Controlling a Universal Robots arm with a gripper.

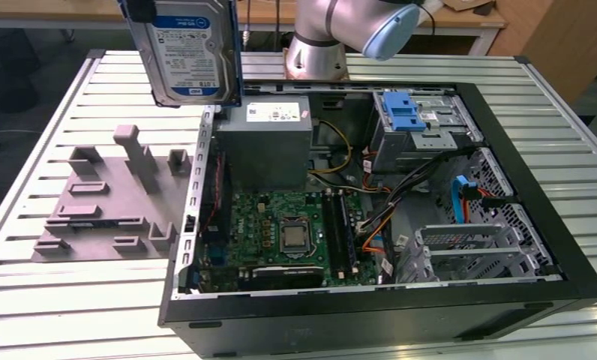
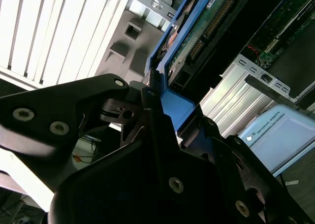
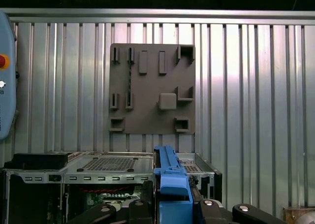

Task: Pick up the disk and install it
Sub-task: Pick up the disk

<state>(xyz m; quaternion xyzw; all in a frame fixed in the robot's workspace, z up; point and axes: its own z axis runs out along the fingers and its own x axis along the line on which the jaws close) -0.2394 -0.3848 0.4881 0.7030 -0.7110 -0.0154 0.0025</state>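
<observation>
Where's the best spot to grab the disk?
Probably the blue bracket at its top end, coming from above. The disk is flat and hangs upright, so the gripper can pinch across its thin width, as it does now.

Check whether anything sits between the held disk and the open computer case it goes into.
Nothing visible does. The gripper is shut on the disk, held above the edge of the case at the exterior view's left. The case lies open; its power supply and cables sit low inside.
</observation>
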